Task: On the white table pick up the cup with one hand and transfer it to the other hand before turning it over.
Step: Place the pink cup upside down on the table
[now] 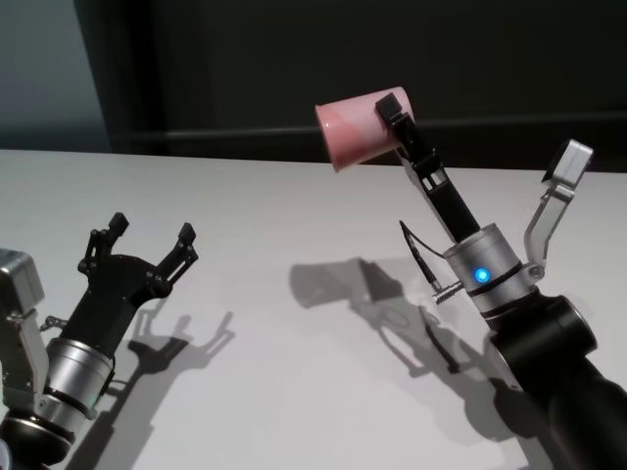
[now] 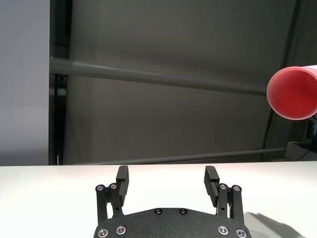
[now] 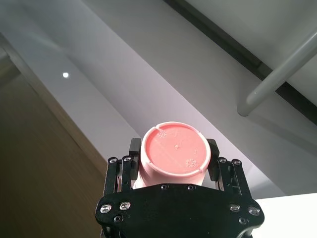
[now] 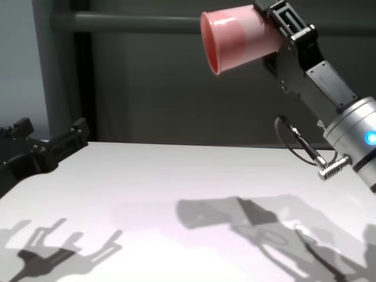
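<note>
Cup up in the air, nowhere near the surface

White surface (image 1: 294,392) is wide and bare. Right gripper (image 1: 400,127) is raised high with its fingers clamped on the pink cup (image 1: 355,131), which lies tipped on its side. Left gripper (image 1: 149,241) sits low on the left, fingers spread wide, holding nothing, well apart from the cup.

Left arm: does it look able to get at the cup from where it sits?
Probably yes. The left end effector is open, low over the white table; nothing stands between it and the cup, held aloft by the right end effector.
</note>
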`<action>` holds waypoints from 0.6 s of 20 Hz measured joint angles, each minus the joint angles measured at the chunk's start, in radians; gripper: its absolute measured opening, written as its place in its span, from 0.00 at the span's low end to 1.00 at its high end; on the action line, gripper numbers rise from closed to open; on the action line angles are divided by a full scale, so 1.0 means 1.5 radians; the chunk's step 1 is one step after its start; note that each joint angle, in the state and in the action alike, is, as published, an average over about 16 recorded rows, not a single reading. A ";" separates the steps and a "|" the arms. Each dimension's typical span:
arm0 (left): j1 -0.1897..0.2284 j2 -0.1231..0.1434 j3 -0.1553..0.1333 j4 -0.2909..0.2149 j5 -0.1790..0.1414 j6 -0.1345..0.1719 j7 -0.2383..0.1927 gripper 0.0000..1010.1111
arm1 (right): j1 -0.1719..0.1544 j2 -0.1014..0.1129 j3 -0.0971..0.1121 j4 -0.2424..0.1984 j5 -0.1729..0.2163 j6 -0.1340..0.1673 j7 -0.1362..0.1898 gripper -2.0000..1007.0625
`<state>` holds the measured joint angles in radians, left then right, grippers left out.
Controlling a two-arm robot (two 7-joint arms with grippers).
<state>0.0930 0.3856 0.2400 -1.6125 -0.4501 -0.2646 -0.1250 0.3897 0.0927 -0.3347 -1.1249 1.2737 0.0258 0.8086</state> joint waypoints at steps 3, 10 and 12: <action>0.000 0.000 0.000 0.000 0.000 0.000 0.001 0.99 | 0.006 0.023 -0.025 -0.003 -0.046 -0.025 -0.013 0.75; -0.001 0.000 0.001 0.000 0.000 0.001 0.001 0.99 | 0.030 0.067 -0.089 -0.002 -0.179 -0.079 -0.055 0.75; -0.001 0.001 0.001 0.000 0.000 0.001 0.001 0.99 | 0.038 0.078 -0.107 -0.002 -0.219 -0.091 -0.068 0.75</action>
<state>0.0919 0.3864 0.2412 -1.6125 -0.4498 -0.2627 -0.1230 0.4460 0.2095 -0.4959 -1.1277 0.9447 -0.1102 0.7069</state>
